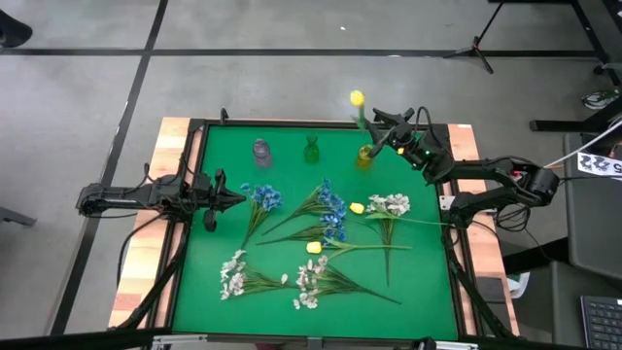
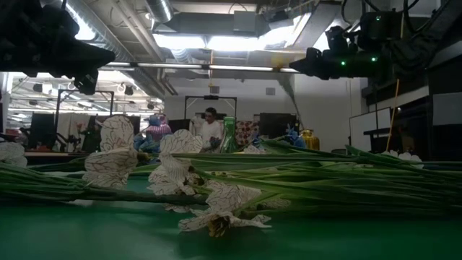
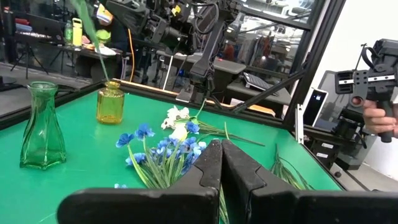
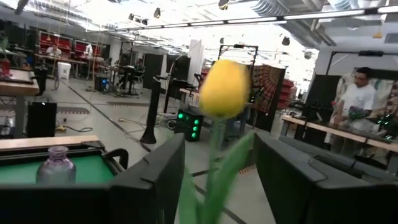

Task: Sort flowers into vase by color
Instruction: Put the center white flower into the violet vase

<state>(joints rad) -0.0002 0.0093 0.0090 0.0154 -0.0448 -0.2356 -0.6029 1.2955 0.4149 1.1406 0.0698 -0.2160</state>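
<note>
My right claw [image 1: 381, 129] releasing one yellow tulip [image 1: 357, 98], stem in yellow vase [image 1: 364, 157]. Left claw [image 1: 229, 199] pressed together, idle. On surface [image 1: 418, 282]: two yellow tulips, three blue sprigs, three white. Three vases total.

A yellow tulip [image 1: 357, 98] stands upright between the right gripper's [image 1: 380, 130] jaws, stem in the yellow vase [image 1: 364, 157]. Blue [image 1: 331, 207], white [image 1: 233, 273] and yellow sprigs [image 1: 314, 248] lie flat, well apart from the left gripper's [image 1: 233, 198] shut jaws.
</note>
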